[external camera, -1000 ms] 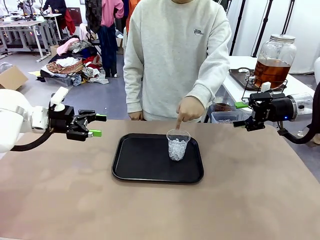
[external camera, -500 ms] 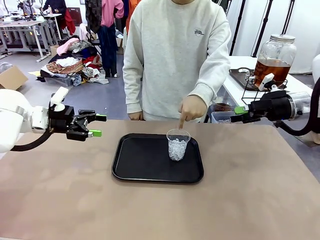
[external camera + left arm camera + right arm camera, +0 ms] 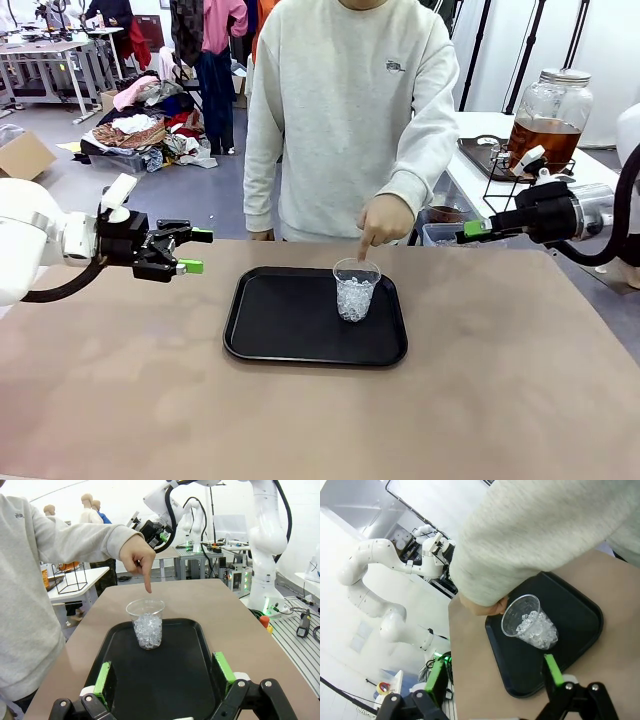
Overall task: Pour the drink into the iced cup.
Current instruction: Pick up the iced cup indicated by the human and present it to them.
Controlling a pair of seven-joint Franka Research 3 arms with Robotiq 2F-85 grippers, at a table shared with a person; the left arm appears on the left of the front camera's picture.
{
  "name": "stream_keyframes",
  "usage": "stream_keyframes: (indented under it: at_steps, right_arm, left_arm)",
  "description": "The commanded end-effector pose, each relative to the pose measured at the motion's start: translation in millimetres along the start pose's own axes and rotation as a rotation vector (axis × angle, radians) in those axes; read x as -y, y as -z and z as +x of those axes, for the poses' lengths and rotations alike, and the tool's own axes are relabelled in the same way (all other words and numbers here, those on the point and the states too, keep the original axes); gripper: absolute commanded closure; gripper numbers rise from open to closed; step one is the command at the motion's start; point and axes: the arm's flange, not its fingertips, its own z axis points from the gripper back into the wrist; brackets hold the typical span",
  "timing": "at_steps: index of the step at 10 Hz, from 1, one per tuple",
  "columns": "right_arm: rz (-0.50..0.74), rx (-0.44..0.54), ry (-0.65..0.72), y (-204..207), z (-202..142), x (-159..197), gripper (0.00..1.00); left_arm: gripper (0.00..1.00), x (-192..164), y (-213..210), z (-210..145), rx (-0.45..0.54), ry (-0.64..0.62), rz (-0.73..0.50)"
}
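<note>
Spotting the drink (image 3: 543, 148) way off at the far right, amber, sitting inside a lidded glass jar (image 3: 556, 100) over on a side table (image 3: 600, 166). Well apart from the cup, so zero pouring done by the look of it. Probably kept off the main table just to leave the working space free.

Moving inward: got the cup (image 3: 356, 290) standing upright on the far right part of a black tray (image 3: 260, 335), middle of the table (image 3: 120, 400). Packed with ice, no liquid visible. Guessing the tray is there to catch spills.

Right above the cup's far rim, a hand (image 3: 384, 218) with the index finger aimed straight down at it. Not touching, as far as can be told. Reads as flagging where the drink should go.

Next out, the right gripper (image 3: 470, 232) near the far right edge of the table, between cup and jar, pointed left toward the person. Jaws spread apart with nothing between them, easy to see from its wrist view. Closest to the jar, so likely the one to go fetch it.

Lastly the left gripper (image 3: 198, 251) over the left side, aimed at the tray but well apart from it. Jaws wide apart too, empty. Looks like just standing by, maybe ready to steady the cup.
</note>
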Motion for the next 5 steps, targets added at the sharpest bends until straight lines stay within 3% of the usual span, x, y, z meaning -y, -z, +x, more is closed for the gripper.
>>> stream_keyframes:
  at_steps: [1,3,5]
  right_arm:
    - [0.002,0.003,0.001,-0.4,0.9,-0.3,0.00]
    - [0.000,0.000,0.001,-0.1,-0.2,0.2,0.00]
    - [-0.009,0.088,-0.245,8.9,-6.1,3.5,0.00]
  left_arm:
    - [0.00,0.0,0.6,0.8,0.000,0.006,-0.002]
    - [0.00,0.0,0.6,0.8,0.000,0.006,-0.002]
    - [0.00,0.0,0.6,0.8,0.000,0.006,-0.002]
